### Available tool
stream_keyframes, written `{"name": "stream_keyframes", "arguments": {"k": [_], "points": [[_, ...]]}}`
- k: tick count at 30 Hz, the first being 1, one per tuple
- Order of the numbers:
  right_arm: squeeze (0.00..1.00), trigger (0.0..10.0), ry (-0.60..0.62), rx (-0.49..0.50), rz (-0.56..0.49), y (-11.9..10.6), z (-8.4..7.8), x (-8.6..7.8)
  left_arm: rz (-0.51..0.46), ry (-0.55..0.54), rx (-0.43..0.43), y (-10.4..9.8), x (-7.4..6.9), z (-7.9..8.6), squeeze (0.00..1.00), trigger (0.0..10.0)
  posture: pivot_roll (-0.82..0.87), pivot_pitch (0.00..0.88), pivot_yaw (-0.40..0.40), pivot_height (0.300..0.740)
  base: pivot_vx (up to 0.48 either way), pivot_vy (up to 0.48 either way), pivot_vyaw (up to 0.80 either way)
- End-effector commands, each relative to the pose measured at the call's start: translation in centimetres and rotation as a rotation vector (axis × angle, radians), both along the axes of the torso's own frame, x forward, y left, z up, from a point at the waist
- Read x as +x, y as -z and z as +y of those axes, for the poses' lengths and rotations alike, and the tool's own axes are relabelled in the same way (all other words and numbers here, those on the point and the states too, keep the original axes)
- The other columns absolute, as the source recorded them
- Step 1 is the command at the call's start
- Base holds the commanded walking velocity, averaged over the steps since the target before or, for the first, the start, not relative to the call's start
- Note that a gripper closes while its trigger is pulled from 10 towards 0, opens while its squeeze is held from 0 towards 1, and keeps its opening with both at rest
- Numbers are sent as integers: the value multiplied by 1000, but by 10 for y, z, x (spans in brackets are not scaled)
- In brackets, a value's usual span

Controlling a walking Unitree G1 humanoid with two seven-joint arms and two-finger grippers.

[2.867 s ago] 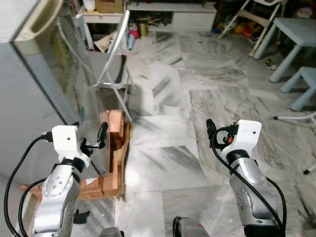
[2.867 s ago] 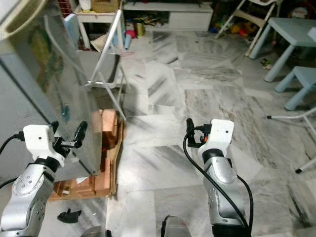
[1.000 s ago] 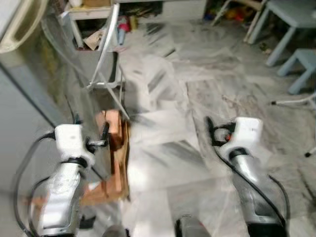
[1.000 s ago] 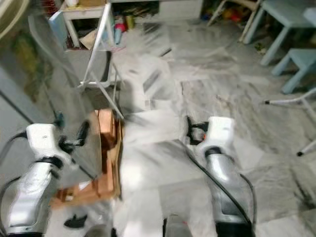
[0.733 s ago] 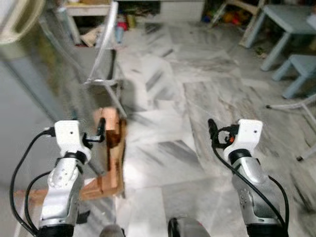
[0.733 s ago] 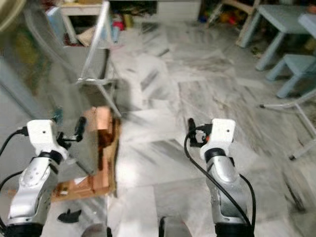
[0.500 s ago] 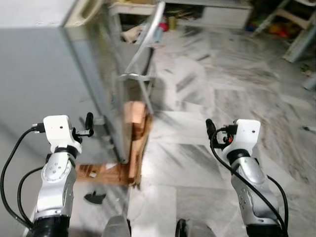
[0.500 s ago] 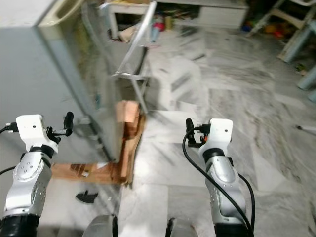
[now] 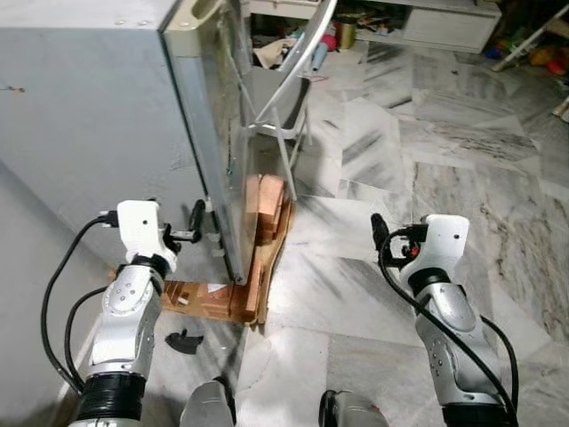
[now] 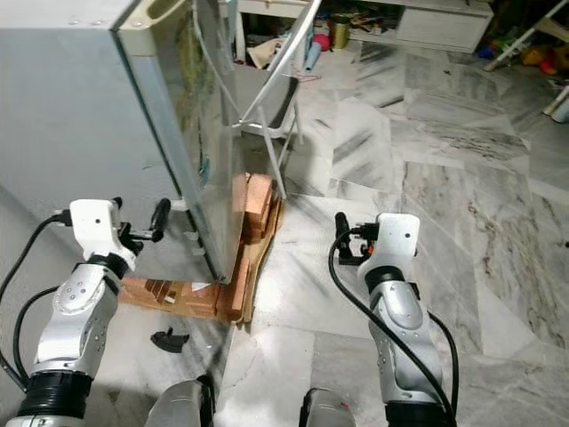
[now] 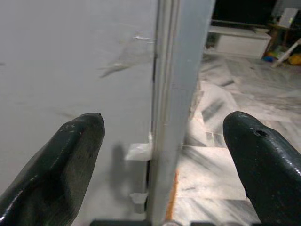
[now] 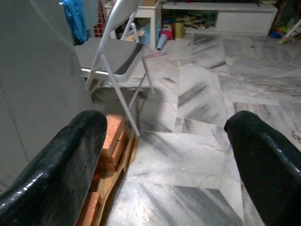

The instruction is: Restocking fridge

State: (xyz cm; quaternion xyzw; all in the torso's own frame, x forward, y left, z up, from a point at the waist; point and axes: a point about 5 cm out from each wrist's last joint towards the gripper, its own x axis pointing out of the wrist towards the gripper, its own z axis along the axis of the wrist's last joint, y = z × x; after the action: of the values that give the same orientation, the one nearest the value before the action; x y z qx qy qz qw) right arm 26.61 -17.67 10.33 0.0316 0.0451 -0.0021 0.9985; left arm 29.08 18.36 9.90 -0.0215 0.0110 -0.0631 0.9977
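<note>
A tall grey fridge (image 9: pixel 98 116) stands as a wall at the left, its door edge (image 11: pixel 181 94) straight ahead of the left gripper (image 11: pixel 162 155), whose fingers are spread. A wooden pallet (image 9: pixel 253 267) juts from its base. A folding chair (image 9: pixel 284 98) leans just behind. Open marble floor (image 9: pixel 356 267) lies ahead of the right gripper (image 12: pixel 164 155).

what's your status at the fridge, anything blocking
Left gripper open, empty, raised at the fridge corner. Right gripper open, empty, over bare floor. Fridge door shut. Folding chair and wooden pallet in front of it.
</note>
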Motion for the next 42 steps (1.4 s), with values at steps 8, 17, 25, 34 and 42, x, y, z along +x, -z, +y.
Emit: {"name": "stream_keyframes", "arguments": {"k": [8, 17, 25, 34, 42], "points": [[0, 10000, -3, -24, 11, -1, -2, -1, 30, 153, -5, 7, 10, -18, 0, 10000, -72, 104, -46, 740, 0, 0, 0], [0, 10000, -3, -36, 19, -2, -4, -1, 19, 147, 10, 1, 39, -27, 0, 10000, -96, 117, -34, 740, 0, 0, 0], [0, 10000, -6, -44, 7, -5, -2, -2, 17, 155, 13, 0, 50, -31, 0, 10000, -104, 124, -19, 740, 0, 0, 0], [0, 10000, -12, -40, 15, -5, 0, -4, 11, 172, 51, -7, 66, -49, 0, 10000, -105, 127, -20, 740, 0, 0, 0], [0, 10000, 11, -122, 94, 9, -22, -31, 25, 177, 110, -12, 76, -58, 0, 10000, -113, 126, -18, 740, 0, 0, 0]]}}
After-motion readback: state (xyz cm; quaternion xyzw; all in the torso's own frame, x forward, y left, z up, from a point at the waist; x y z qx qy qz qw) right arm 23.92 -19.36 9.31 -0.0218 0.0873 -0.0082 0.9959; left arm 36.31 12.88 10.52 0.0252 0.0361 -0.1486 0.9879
